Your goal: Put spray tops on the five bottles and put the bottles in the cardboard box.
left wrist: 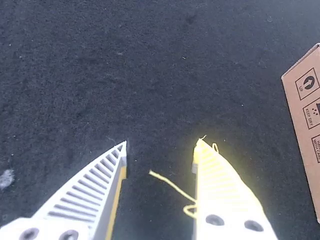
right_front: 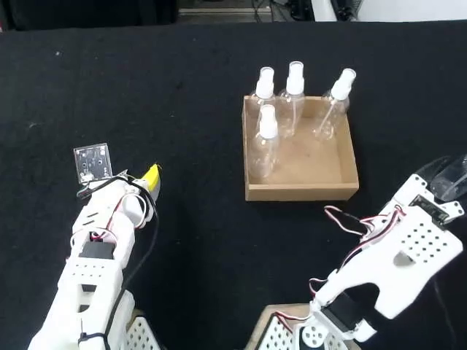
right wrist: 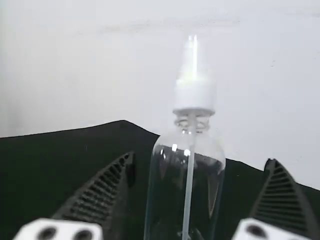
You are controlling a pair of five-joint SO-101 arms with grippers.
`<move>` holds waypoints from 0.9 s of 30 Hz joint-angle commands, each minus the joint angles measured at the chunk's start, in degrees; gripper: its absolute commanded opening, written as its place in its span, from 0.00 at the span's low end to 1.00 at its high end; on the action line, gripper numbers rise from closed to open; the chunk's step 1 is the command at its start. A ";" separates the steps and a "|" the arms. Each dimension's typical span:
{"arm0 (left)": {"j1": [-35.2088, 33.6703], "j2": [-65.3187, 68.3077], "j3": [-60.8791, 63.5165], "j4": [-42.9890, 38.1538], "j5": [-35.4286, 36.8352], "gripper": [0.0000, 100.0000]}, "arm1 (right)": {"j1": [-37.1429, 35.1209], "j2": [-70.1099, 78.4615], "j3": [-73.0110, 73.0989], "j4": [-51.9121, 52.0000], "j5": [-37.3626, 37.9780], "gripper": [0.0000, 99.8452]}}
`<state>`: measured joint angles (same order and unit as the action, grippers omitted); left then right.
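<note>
Between spread jaws of right gripper, untouched: capped bottle, likely light, slick, thin clear plastic. Best gripped mid-body, gently, below spray top; left gripper released, empty.

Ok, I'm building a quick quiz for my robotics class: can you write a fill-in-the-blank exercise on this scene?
1. The cardboard box holds ___ bottles.
2. The bottle within the open right gripper wears a white ___.
3. The left gripper hangs open over the black table, holding ___.

Missing words: four; spray top; nothing.
</note>
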<state>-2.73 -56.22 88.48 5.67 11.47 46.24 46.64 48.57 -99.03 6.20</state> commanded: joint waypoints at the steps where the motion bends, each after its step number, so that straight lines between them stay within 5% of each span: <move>1: -0.57 -0.70 -0.57 -1.41 0.62 0.21 | -0.97 -8.04 5.32 -1.49 0.09 0.33; 17: -0.40 -0.70 -0.57 -1.49 0.62 0.21 | 5.54 -30.46 27.82 -0.18 0.44 0.33; 27: -0.13 -0.70 -0.57 -1.49 0.62 0.21 | 5.45 -45.76 27.91 24.62 8.70 0.33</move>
<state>-2.73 -56.22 88.48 5.67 11.47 50.73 8.66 76.18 -81.27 13.14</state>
